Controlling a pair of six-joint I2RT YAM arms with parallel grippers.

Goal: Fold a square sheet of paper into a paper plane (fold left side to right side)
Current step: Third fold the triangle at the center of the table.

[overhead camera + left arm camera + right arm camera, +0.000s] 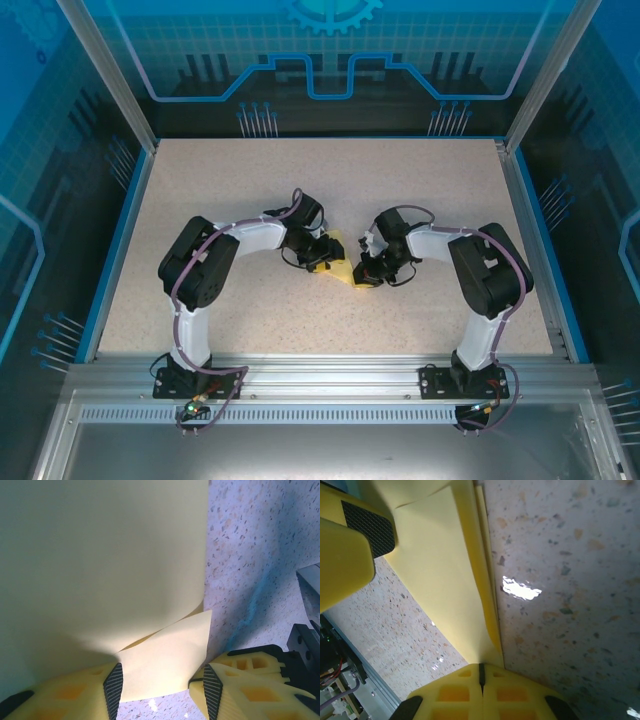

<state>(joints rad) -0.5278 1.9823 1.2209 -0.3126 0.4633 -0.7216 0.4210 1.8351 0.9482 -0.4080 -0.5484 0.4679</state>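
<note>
Right jaws clamp sheet (440, 575) | left jaws apart around it | table (560, 580) beneath

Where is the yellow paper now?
In the top view, the yellow paper sits near the middle of the table, between the left fingers and the right fingers, which pinch it.

overhead looks down; close wrist views apparently share the paper (100, 555).
</note>
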